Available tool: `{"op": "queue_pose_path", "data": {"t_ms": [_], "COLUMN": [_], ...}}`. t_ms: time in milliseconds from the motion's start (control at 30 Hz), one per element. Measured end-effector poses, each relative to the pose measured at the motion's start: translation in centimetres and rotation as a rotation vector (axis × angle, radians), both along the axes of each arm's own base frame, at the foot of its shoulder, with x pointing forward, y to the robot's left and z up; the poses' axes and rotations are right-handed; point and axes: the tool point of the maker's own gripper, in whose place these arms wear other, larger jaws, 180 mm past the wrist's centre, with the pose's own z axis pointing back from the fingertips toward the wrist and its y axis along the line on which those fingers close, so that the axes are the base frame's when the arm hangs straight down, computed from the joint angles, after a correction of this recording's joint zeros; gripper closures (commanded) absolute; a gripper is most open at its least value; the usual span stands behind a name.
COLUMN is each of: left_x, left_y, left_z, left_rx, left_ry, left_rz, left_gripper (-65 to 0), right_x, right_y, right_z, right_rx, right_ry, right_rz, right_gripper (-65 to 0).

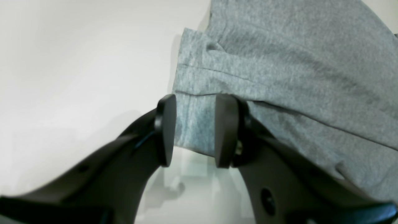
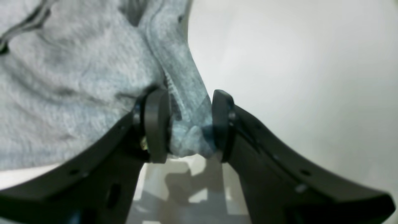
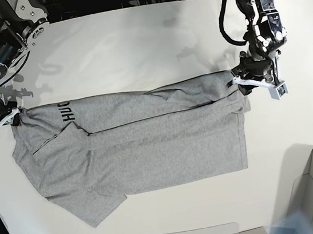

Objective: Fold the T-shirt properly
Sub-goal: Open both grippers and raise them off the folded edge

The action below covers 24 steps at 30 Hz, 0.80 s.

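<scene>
While the T-shirt (image 3: 144,153) is lying spread across the white worktop (image 3: 152,42), both arms are hovering over its far edge at opposite ends. The cloth is heather grey, and its upper band is folding over toward the near side, so a long doubled strip is running from one gripper to the other. On that turned-over strip, near the base view's left end, a few black block capitals (image 3: 65,113) are showing. Below the strip the plain grey body is lying mostly flat with shallow creases, one short sleeve (image 3: 99,208) is sticking out at the near left corner, and the straight edge at the right is sitting just below the left gripper.

The left gripper (image 1: 194,130) is hovering part open above a hemmed corner of the fabric, its two dark pads standing a little apart with grey cloth showing below the gap. A stitched seam is running across the shirt just above them. The right gripper (image 2: 191,124) is part open over a bunched, twisted wad of the same grey cloth, with a ribbed seam showing in the bunch.
</scene>
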Motion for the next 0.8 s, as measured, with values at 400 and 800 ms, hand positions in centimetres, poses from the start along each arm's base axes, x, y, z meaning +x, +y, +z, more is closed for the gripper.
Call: {"op": "queue_pose_path", "data": {"t_ms": [400,800], "left_x": [0.8,-1.4], "left_y": [-2.3,0.1], "left_z": [1.3,-6.1], "left_rx": [-0.186,-0.256], "left_ry": [-0.085,0.084], "left_rz": [-0.062,0.015], "left_gripper": [-29.5,-29.6], "right_x": [-0.1,-0.4], "right_y": [0.1,-0.4], "right_z": [-0.3,-0.3], "right_rx": [0.021,0.017], "right_ry": [-0.031,-0.025], "right_rz": [-0.006,-0.009], "right_gripper": [-22.6,-22.6]}}
